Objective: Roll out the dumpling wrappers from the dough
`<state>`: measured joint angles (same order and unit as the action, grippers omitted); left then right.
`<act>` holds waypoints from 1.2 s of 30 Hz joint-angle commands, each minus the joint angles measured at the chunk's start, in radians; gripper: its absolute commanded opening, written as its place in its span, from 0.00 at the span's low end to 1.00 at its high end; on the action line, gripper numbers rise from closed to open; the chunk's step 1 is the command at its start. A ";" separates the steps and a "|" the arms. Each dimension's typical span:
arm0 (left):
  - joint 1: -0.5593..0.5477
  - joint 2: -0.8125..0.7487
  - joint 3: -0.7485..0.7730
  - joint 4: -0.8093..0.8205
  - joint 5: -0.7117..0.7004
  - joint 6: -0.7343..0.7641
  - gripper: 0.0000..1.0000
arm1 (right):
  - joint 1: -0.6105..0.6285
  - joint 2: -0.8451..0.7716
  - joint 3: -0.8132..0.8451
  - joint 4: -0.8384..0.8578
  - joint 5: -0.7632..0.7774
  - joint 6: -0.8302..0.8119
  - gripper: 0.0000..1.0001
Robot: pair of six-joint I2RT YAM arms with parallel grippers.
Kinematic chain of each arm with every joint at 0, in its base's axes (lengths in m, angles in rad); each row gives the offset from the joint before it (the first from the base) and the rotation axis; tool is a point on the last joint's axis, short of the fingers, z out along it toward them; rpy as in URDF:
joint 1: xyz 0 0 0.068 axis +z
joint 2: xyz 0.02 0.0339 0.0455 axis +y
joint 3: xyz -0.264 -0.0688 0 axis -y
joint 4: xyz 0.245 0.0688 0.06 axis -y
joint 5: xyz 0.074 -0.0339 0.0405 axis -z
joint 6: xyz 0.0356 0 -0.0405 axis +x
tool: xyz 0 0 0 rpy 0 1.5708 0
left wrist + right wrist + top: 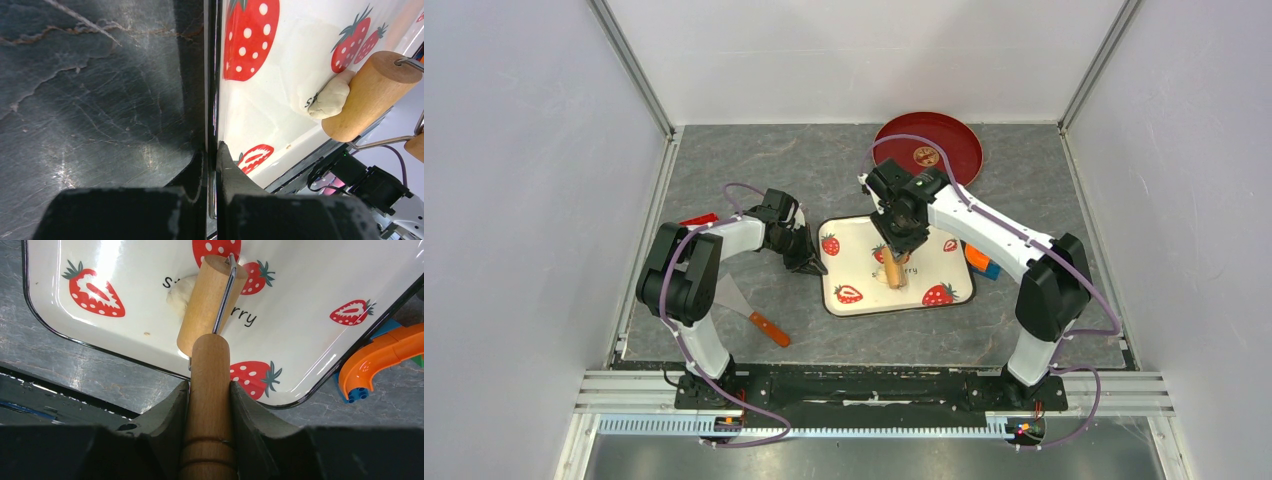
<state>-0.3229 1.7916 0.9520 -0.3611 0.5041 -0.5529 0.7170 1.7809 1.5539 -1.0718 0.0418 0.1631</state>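
Where the roller (210, 305) crosses it, tray (325, 280) lettering reads "rry", dough (179, 292) beside.

The top camera is looking steeply down from above and behind the arms, taking in the whole table (724, 170). The left wrist camera is sitting very close over the tray's (265, 125) left rim. The right wrist camera is looking down along the roller (207, 295). Both wrist views are sharing tray, roller and dough (330, 97).
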 commanded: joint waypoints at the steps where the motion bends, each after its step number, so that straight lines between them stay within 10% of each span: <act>1: -0.047 0.080 -0.030 -0.025 -0.132 0.031 0.02 | 0.062 0.121 -0.068 0.115 -0.264 0.046 0.00; 36: -0.052 0.084 -0.020 -0.029 -0.131 0.035 0.02 | 0.103 0.164 -0.091 0.179 -0.319 0.071 0.00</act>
<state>-0.3264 1.7981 0.9634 -0.3759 0.5022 -0.5526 0.7479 1.7947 1.5513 -1.0546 0.0422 0.1638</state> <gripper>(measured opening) 0.053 0.345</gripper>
